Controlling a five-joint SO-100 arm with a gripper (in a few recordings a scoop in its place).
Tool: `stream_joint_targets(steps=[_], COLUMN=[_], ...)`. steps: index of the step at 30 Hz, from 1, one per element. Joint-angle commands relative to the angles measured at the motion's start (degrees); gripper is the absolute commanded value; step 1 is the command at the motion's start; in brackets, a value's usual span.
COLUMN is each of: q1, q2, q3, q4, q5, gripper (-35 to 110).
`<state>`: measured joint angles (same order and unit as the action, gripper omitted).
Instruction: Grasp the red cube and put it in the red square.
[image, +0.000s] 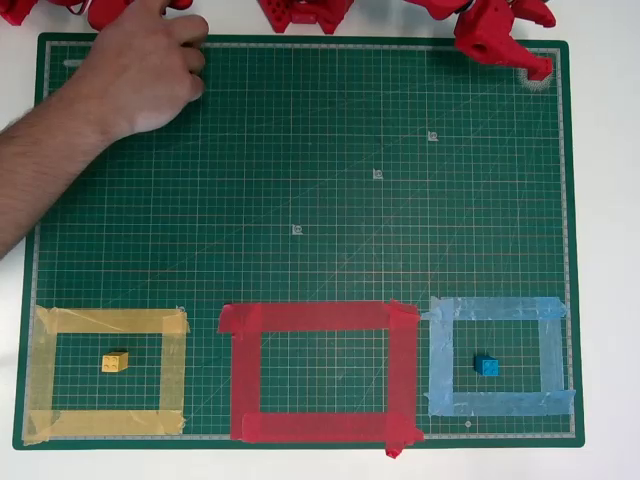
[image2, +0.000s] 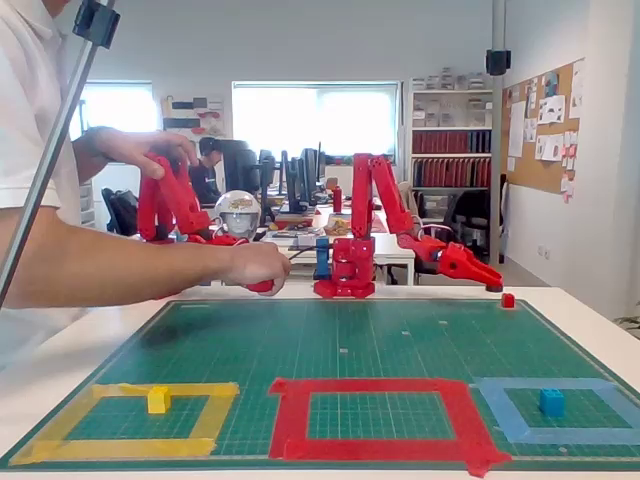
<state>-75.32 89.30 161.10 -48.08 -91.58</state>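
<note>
The red cube (image: 541, 70) (image2: 508, 300) sits on the green mat's far right corner, small and alone. My red gripper (image: 522, 55) (image2: 492, 282) hovers just above and to the left of it, its jaws open with nothing between them. The tip is close to the cube without holding it. The red square (image: 320, 318) (image2: 375, 386) is a wide red tape outline at the middle of the mat's near edge, with nothing inside it.
A person's hand (image: 140, 75) (image2: 255, 265) holds the other red arm above the mat's far left corner. A yellow block (image: 115, 362) lies inside the yellow tape outline (image: 110, 321). A blue block (image: 486, 366) lies inside the light blue outline (image: 497, 308).
</note>
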Motion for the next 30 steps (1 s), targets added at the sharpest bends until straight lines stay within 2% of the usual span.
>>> stream_joint_targets(steps=[1, 30], q1=[-0.1, 1.1], q2=[-0.5, -12.6], q3=[-3.1, -11.2], q4=[-2.9, -2.4], q5=[0.4, 0.4], gripper=[25, 25])
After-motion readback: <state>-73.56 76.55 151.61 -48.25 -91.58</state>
